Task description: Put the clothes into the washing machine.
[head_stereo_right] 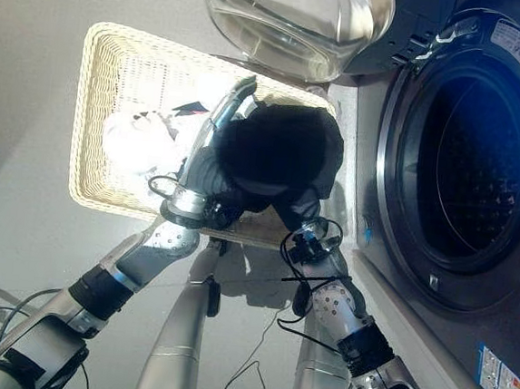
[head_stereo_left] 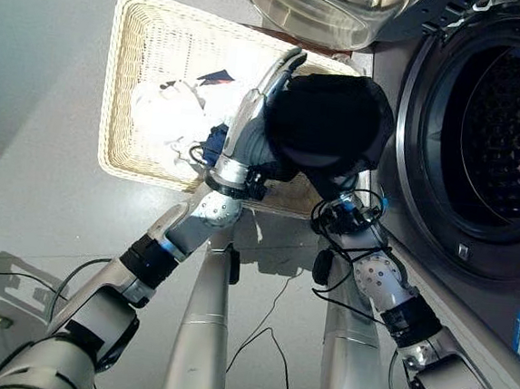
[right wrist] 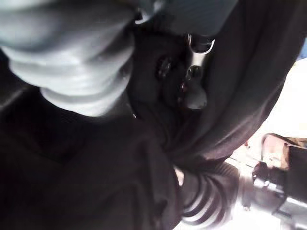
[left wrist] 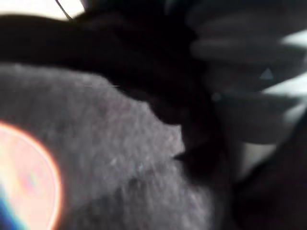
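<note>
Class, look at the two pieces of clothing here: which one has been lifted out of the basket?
The black garment, bundled between both arms above the wicker basket. The white garment lies inside the basket.

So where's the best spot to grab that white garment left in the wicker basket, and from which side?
Probably from above, at the raised, crumpled middle of the white garment. It lies bunched in the cream wicker basket, whose walls block a sideways approach, and the folds sticking up give fingers something to pinch. Come in on its left part, away from the black garment bundled beside it.
</note>
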